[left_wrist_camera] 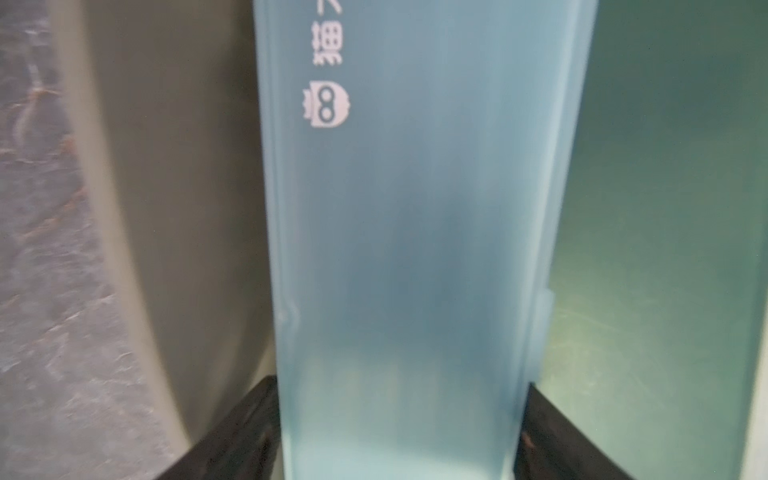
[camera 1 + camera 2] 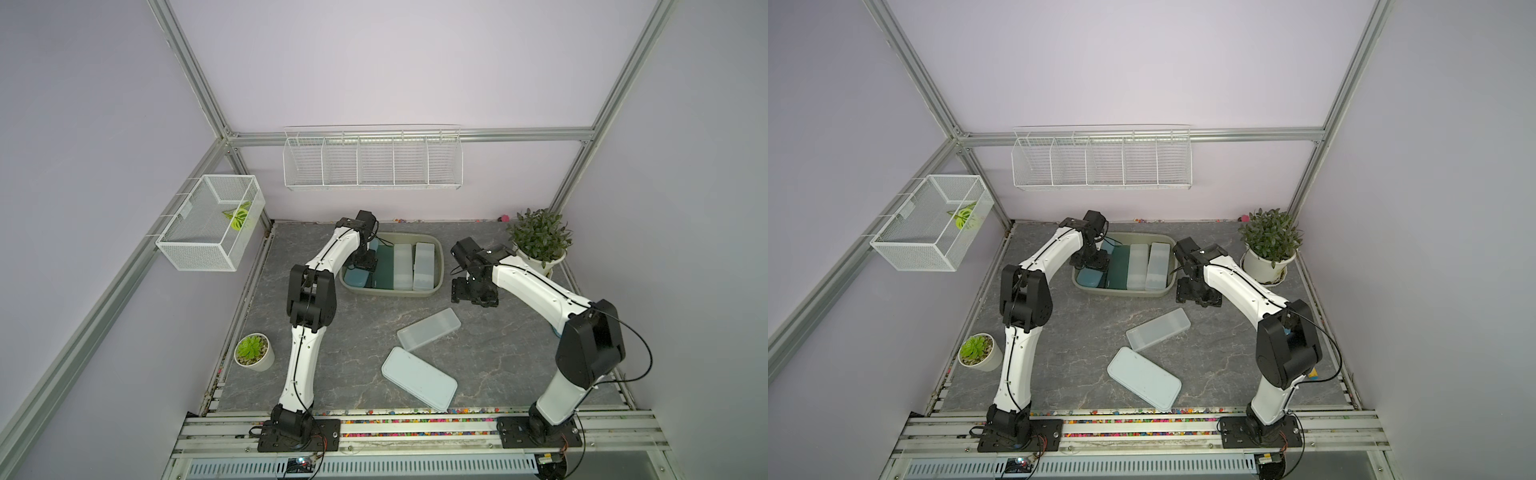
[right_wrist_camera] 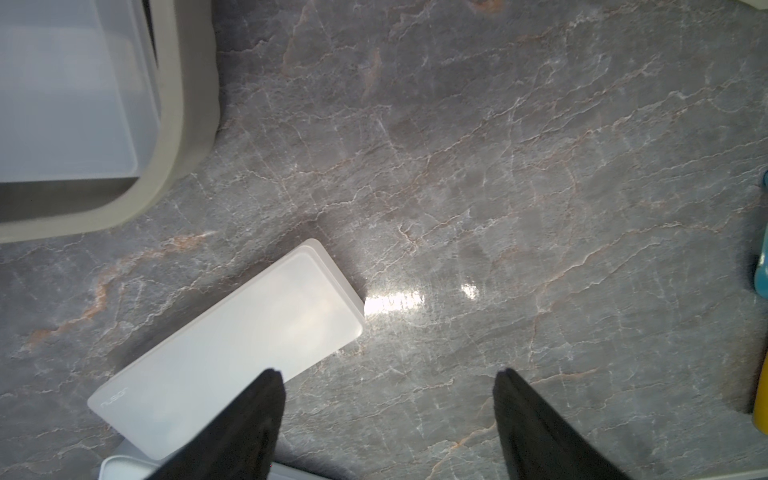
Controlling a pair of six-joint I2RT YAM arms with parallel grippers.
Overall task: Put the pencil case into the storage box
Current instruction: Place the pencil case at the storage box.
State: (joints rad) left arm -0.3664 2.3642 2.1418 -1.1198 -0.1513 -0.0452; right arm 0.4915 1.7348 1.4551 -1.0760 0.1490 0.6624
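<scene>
Translucent blue plastic pencil case [image 1: 415,208] lies at the left end of the olive-khaki plastic storage box [image 2: 390,293], between your left gripper [image 2: 366,265] jaws. Clamped or released, the blurred view cannot tell. Open fully, then lift straight up. Your right gripper [image 3: 390,372] gapes, empty.

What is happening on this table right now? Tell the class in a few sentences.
A two-armed robot is packing pencil cases into the olive storage box. The left gripper is down inside the box with a blue pencil case between its fingers; whether they clamp it is unclear. Two frosted cases and a dark green case lie in the box. The right gripper hangs open and empty over the table beside the box. A translucent case and a pale blue case lie on the table.
</scene>
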